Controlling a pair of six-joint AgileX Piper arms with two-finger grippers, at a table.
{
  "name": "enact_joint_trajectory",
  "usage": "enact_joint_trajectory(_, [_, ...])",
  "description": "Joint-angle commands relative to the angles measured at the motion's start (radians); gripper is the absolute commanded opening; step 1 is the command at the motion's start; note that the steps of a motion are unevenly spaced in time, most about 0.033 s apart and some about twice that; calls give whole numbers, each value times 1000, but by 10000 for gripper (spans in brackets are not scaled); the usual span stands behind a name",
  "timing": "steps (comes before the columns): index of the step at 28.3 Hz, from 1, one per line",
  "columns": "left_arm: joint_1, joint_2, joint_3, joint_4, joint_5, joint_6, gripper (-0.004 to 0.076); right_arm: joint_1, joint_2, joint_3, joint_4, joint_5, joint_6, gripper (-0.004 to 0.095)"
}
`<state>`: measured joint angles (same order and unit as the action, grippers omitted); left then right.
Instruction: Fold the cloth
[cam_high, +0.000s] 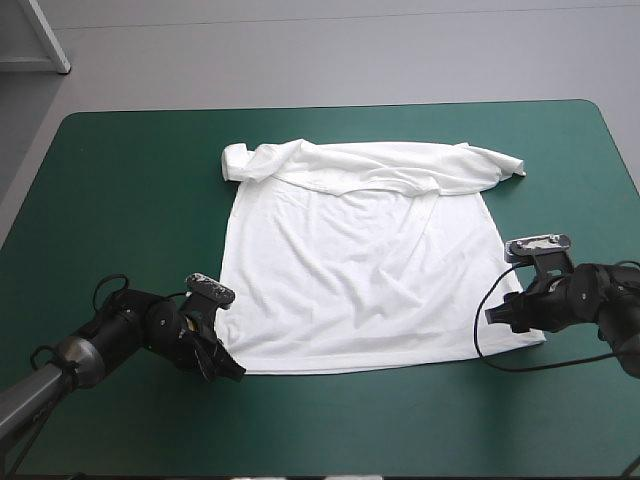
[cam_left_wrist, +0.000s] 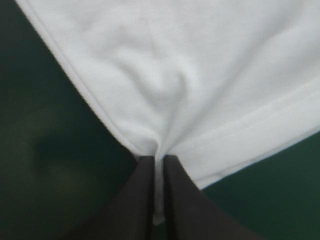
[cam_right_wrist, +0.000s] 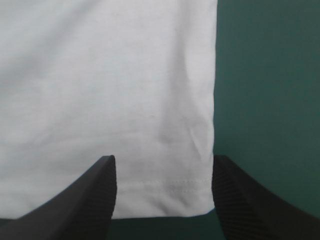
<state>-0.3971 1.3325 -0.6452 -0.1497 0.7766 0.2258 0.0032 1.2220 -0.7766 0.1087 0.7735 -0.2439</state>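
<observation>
The white T-shirt (cam_high: 360, 270) lies spread flat on the teal-green cover, its sleeves folded in along the far edge and its hem toward the near edge. My left gripper (cam_high: 228, 366) is at the near left hem corner, shut on the T-shirt. In the left wrist view the T-shirt (cam_left_wrist: 200, 85) puckers where its hem corner is pinched between the two black fingers (cam_left_wrist: 140, 200). My right gripper (cam_high: 512, 316) sits at the near right hem corner. In the right wrist view my right gripper (cam_right_wrist: 164, 170) is open, the T-shirt's corner (cam_right_wrist: 125, 110) lying between its fingers.
Bare teal-green cover (cam_high: 130, 200) surrounds the shirt on all sides, with wide strips to the left and along the near edge. Beyond the table's far edge is grey floor.
</observation>
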Motion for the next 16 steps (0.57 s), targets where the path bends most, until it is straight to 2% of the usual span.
enact_joint_trajectory(1, [-1,53,39,40,-41,-3,19,-10,54,-19,-47,-43,35,547])
enact_joint_trajectory(12, [-1,53,39,45,-39,-3,19,-10,167,-19,-89,-30,73,533])
enact_joint_trajectory(14, [-1,53,39,49,-39,-3,19,-10,189,-19,-85,-8,73,483])
enact_joint_trajectory(16, [-1,53,39,49,-41,-3,19,-10,208,-19,-83,19,71,378])
